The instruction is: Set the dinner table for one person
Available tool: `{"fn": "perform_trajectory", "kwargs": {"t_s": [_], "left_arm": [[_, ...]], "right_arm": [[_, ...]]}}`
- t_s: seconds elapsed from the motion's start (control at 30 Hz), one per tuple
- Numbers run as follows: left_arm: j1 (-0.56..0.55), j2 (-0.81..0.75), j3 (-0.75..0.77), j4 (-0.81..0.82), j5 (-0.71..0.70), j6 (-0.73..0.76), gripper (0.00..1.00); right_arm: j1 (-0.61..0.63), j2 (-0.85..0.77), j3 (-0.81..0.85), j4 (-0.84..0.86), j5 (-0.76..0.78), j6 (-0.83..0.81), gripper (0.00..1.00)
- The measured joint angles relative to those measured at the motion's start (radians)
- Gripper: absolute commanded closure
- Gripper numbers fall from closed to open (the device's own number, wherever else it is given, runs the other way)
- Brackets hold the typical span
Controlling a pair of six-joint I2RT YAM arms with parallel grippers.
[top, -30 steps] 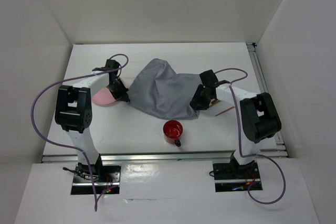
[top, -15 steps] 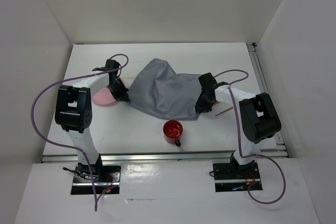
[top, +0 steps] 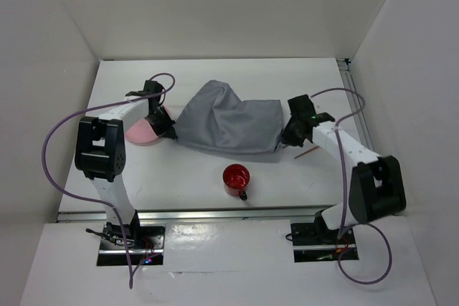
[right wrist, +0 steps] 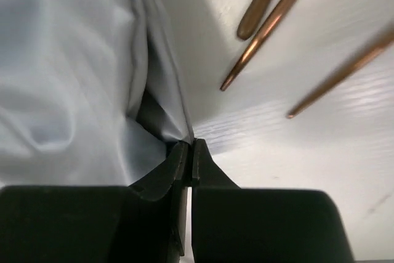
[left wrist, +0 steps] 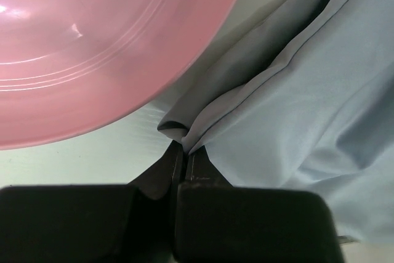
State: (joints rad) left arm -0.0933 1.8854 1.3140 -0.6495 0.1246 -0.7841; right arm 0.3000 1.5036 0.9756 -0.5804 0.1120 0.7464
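Observation:
A grey cloth [top: 226,125] lies rumpled in the middle of the white dinner table [top: 215,77]. My left gripper [top: 168,132] is shut on the cloth's left corner [left wrist: 184,137], right beside a pink plate [top: 142,132], which fills the upper left of the left wrist view [left wrist: 92,47]. My right gripper [top: 287,141] is shut on the cloth's right corner [right wrist: 175,130]. Copper-coloured cutlery [right wrist: 271,23] lies on the table just right of that corner; in the top view [top: 308,151] my right arm hides most of it.
A red mug [top: 236,178] stands near the table's front, between the arms. Metal rails run along the front edge [top: 215,213] and the right edge [top: 358,120]. White walls enclose the table on three sides.
My right gripper has moved right with the cloth's corner, pulling the cloth's right side wider and flatter. The left gripper, plate and mug have not moved.

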Motion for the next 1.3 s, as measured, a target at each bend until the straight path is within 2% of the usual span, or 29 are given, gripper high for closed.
{"fn": "perform_trajectory", "kwargs": {"t_s": [0.17, 0.23, 0.27, 0.3, 0.37, 0.43, 0.5, 0.53, 0.63, 0.67, 0.73, 0.77, 0.93, 1.17, 1.27, 1.3], "left_arm": [[0.003, 0.000, 0.006, -0.005, 0.005, 0.000, 1.00], [0.002, 0.000, 0.006, -0.005, 0.016, 0.000, 1.00], [0.002, 0.000, 0.006, -0.005, 0.021, 0.000, 1.00], [0.001, 0.000, 0.006, -0.005, 0.024, 0.000, 1.00], [0.000, 0.000, 0.006, -0.004, 0.029, 0.000, 1.00], [0.003, 0.000, 0.006, -0.004, 0.022, 0.000, 1.00], [0.006, 0.000, 0.006, -0.003, 0.018, 0.000, 1.00], [0.006, 0.000, 0.006, -0.003, 0.015, 0.000, 1.00], [0.007, 0.000, 0.005, -0.003, 0.013, 0.003, 1.00], [0.007, 0.000, 0.004, -0.003, 0.013, 0.004, 1.00], [0.007, 0.000, 0.000, -0.002, 0.013, 0.005, 1.00], [0.006, 0.000, -0.001, -0.002, 0.013, 0.007, 1.00], [-0.002, 0.000, -0.002, -0.003, 0.013, 0.023, 1.00], [-0.014, 0.000, 0.001, -0.010, 0.011, 0.026, 1.00], [-0.016, 0.000, 0.007, -0.019, 0.011, 0.027, 1.00], [-0.016, 0.000, 0.011, -0.025, 0.010, 0.026, 1.00]], "right_arm": [[-0.101, -0.234, -0.126, 0.011, -0.015, -0.038, 1.00], [-0.133, -0.273, -0.179, 0.004, -0.039, -0.038, 0.98], [-0.142, -0.275, -0.198, -0.002, -0.051, -0.035, 0.84], [-0.150, -0.271, -0.214, -0.008, -0.063, -0.029, 0.76], [-0.156, -0.268, -0.236, -0.025, -0.074, -0.019, 0.66], [-0.164, -0.275, -0.245, -0.043, -0.074, -0.008, 0.65], [-0.167, -0.296, -0.248, -0.053, -0.074, 0.004, 0.72], [-0.167, -0.315, -0.248, -0.055, -0.075, 0.013, 0.84], [-0.168, -0.373, -0.248, -0.047, -0.080, 0.011, 0.86], [-0.168, -0.384, -0.248, -0.039, -0.092, -0.003, 0.84], [-0.169, -0.379, -0.248, -0.003, -0.140, -0.047, 0.58], [-0.170, -0.357, -0.245, 0.005, -0.157, -0.063, 0.54], [-0.164, -0.184, -0.234, 0.059, -0.294, -0.146, 0.53], [-0.157, -0.161, -0.267, 0.135, -0.398, -0.177, 0.53], [-0.153, -0.132, -0.270, 0.166, -0.420, -0.186, 0.56], [-0.152, -0.114, -0.270, 0.175, -0.424, -0.188, 0.61]]}}
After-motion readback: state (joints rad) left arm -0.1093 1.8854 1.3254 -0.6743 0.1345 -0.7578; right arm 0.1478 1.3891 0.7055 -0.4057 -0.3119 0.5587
